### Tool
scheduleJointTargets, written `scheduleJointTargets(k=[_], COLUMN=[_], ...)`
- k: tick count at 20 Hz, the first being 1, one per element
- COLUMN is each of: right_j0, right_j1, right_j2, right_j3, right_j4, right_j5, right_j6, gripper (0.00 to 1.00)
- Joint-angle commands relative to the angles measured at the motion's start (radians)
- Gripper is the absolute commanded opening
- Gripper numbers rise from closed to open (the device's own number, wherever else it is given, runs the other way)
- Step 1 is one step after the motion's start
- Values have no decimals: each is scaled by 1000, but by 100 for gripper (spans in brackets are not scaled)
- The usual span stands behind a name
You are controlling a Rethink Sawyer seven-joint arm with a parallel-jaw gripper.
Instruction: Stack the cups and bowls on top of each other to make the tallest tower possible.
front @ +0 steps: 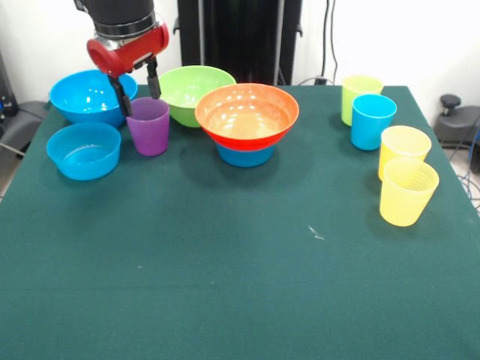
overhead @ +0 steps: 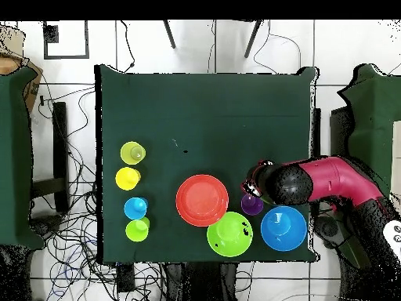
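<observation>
My gripper (front: 141, 103) is open. It hangs just over the translucent purple cup (front: 148, 126), with one finger at the rim's left and one behind it. The cup stands upright on the table. To its right the wide orange bowl (front: 247, 112) rests on a small blue bowl (front: 246, 156). Lime green (front: 360, 94), blue (front: 371, 120) and two yellow cups (front: 403, 148) (front: 407, 192) stand at the right. In the overhead view the arm (overhead: 313, 180) covers only an edge of the purple cup (overhead: 251, 205), beside the orange bowl (overhead: 202, 200).
A lime green bowl (front: 193, 91) and a large blue bowl (front: 90, 94) stand behind the purple cup. Another small blue bowl (front: 82, 150) sits to its left near the table's edge. The green table (front: 225, 285) stretches toward the camera.
</observation>
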Motion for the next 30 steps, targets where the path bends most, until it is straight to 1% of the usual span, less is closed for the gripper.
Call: scheduleJointTargets(k=[1,5,8,10,12,14,19,21,23,27,30], right_j0=[35,29,29,29,20,18,29,37,39,45,46], right_j1=[29,29,60,85,95,97,130,126,118,96,79], right_j2=[-31,-27,-35,-38,-37,-35,-54,-57,-55,-47,-36], right_j3=[-28,-23,-36,-46,-54,-56,-62,-53,-43,-38,-38], right_j4=[-85,-81,-98,-107,-109,-112,-143,-146,-148,-146,-132], right_j5=[71,68,51,46,62,68,35,29,30,51,71], right_j6=[-282,-284,-291,-305,-340,-351,-318,-290,-282,-279,-289], gripper=[100,100,100,100,100,100,100,100,100,100,100])
